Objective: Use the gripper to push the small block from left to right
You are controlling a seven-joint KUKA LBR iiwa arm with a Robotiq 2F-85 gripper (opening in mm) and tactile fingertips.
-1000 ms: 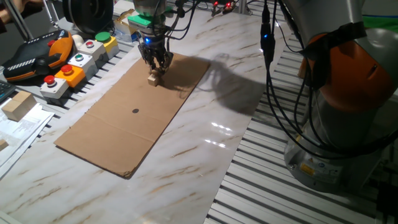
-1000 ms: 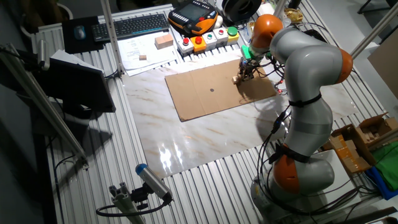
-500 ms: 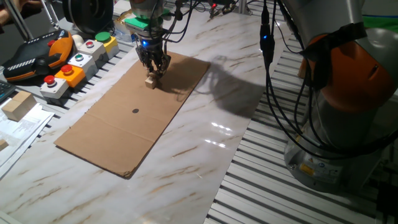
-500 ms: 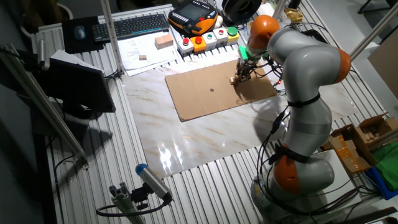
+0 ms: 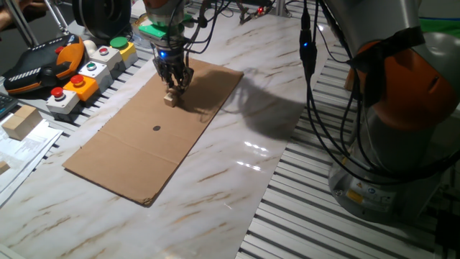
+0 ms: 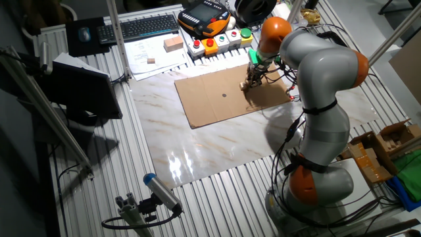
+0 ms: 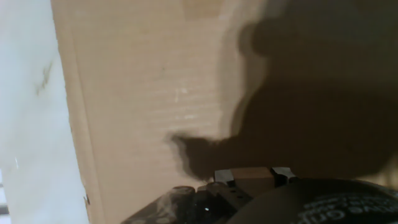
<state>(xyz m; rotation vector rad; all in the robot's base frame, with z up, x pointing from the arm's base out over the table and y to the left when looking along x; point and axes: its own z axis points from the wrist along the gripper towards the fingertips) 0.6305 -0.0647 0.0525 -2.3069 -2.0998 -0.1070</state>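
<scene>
A small tan wooden block (image 5: 170,98) rests on a flat sheet of cardboard (image 5: 136,147) near its far end. My gripper (image 5: 175,84) points down right over the block, its dark fingers closed on it and their tips holding it between them. A blue light glows on the wrist above. In the other fixed view the gripper (image 6: 249,81) and the block (image 6: 245,86) sit at the cardboard's (image 6: 217,102) right part. The hand view shows the block (image 7: 252,179) at the bottom edge, in the arm's shadow on the cardboard (image 7: 137,93).
A black dot (image 5: 157,129) marks the cardboard's middle. Button boxes (image 5: 86,75), an orange-black pendant (image 5: 39,61) and a larger wooden block (image 5: 20,121) on papers line the left side. A keyboard (image 6: 141,27) lies behind. The arm's base (image 6: 316,178) stands on the slatted table.
The gripper has slid a short way along the cardboard toward the button boxes and the black dot, and the small block has moved along with it, staying at the fingertips.
</scene>
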